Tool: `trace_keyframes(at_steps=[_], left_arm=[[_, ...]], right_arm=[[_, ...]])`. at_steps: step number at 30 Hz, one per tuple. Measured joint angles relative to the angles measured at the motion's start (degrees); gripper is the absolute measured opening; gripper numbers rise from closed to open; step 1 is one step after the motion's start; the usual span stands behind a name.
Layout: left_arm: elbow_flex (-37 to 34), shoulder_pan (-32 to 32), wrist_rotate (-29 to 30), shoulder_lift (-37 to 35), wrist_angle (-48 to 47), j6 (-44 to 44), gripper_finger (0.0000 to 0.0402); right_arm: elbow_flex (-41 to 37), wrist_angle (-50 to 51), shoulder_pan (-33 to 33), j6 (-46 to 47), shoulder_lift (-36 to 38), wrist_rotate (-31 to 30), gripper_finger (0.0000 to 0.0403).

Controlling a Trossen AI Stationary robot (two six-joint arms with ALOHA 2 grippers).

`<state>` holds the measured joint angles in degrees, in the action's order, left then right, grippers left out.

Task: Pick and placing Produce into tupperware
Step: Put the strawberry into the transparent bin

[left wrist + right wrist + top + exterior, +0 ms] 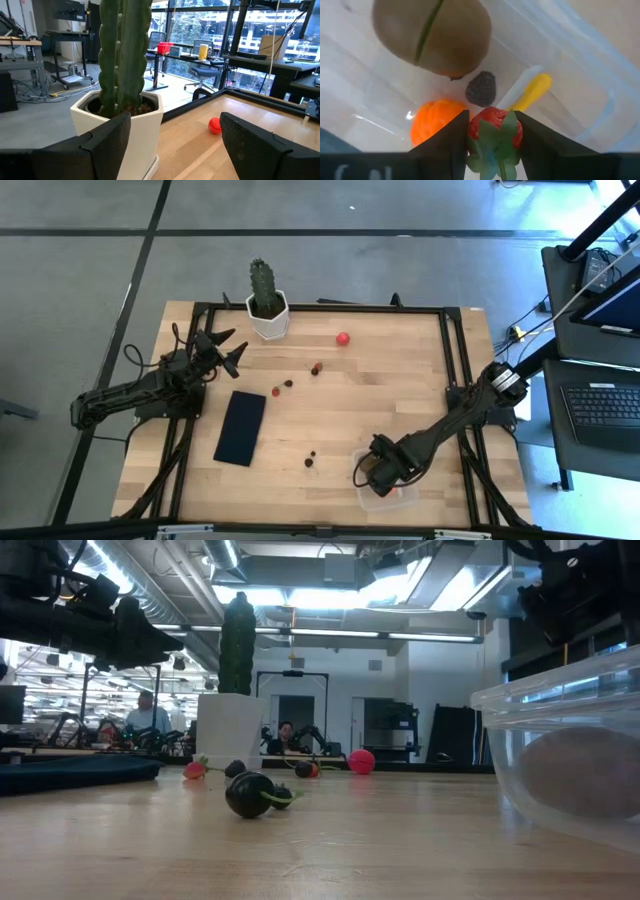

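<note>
Tupperware (385, 492), clear, at the table's near edge toward its right corner, already holds a brown kiwi-like piece (432, 35), an orange ball (434, 127), a dark berry (481, 89) and a thin yellow piece (532, 92). The right gripper (492, 131) hangs inside it, its narrowly parted jaws flanking a red strawberry (495, 127); whether they still pinch it cannot be told. Good practice: release low over a bare patch, then lift straight up clear of the wall. The left gripper (225, 350) waits, jaws wide and empty, beside the cactus pot (268, 320).

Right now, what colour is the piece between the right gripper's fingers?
Red toy strawberry with green leaves, in the right gripper; right wrist view.
</note>
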<state>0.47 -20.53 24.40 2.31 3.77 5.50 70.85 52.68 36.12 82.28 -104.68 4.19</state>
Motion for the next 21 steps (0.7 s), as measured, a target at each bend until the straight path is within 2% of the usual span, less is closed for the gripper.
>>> trace_keyframes(at_steps=[15,18,21], left_arm=[[0.0,0.0,0.0,0.0,0.0,0.0,0.0298],[0.0,0.0,0.0,0.0,0.0,0.0,0.0298],[0.0,0.0,0.0,0.0,0.0,0.0,0.0298]], right_arm=[[0.0,-2.0,0.0,1.0,0.0,0.3,0.0157],[0.0,-2.0,0.0,1.4,0.0,0.4,0.0186],[0.0,-2.0,0.0,1.4,0.0,0.4,0.0232]])
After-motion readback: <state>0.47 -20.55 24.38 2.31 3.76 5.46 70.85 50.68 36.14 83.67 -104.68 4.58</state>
